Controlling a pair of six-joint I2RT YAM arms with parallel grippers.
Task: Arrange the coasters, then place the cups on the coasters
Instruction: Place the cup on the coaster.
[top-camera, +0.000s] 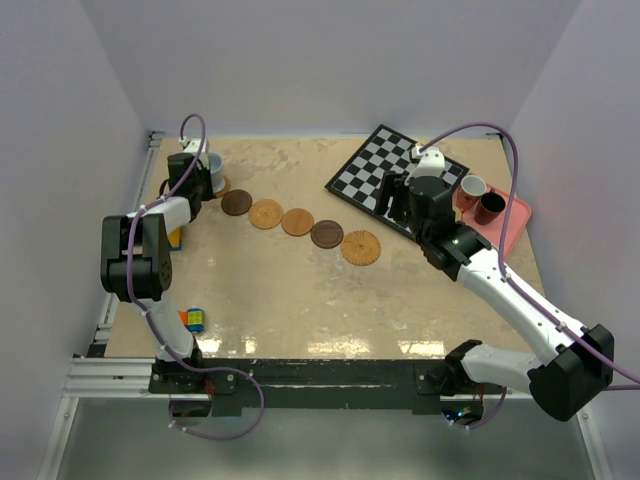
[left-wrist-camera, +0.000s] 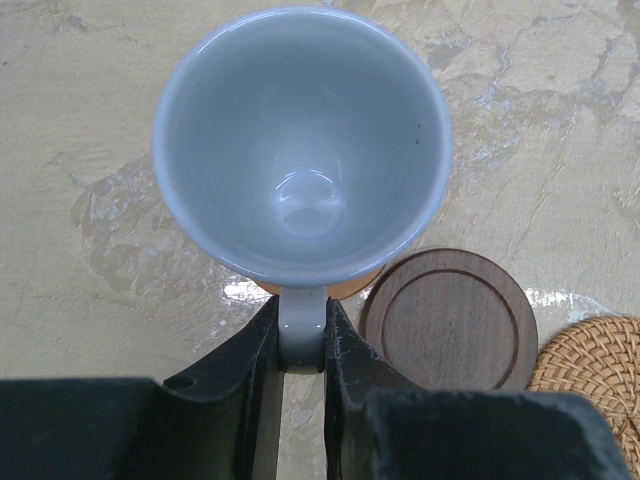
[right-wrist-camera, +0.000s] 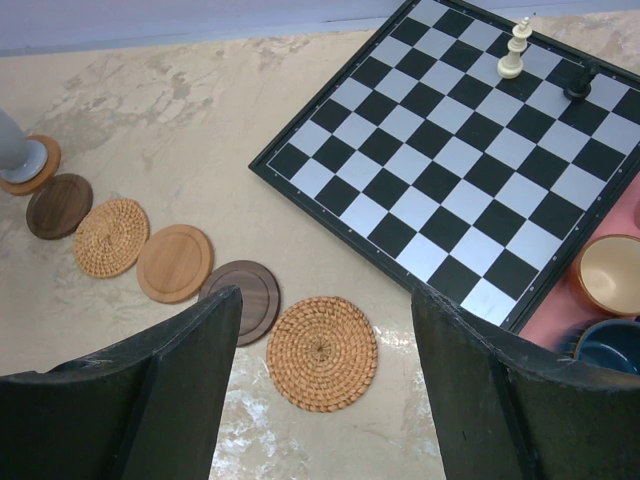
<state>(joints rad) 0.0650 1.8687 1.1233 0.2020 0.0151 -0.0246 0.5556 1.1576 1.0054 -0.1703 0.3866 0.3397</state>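
The left gripper (left-wrist-camera: 300, 345) is clamped on the handle of the pale blue cup (left-wrist-camera: 300, 140), at the far left of the table (top-camera: 300, 300). The cup stands over the leftmost coaster (right-wrist-camera: 48, 165), an orange-tan one, though whether the two touch I cannot tell. From there the row of coasters (top-camera: 298, 222) curves rightward and nearer, dark brown and tan discs lying side by side. The right gripper (right-wrist-camera: 325, 295) hovers above the near left part of the chessboard with its jaws wide apart and nothing between them. An orange-brown cup (top-camera: 472, 187) and a black cup (top-camera: 491, 207) stand on the pink tray (top-camera: 512, 215) at the far right.
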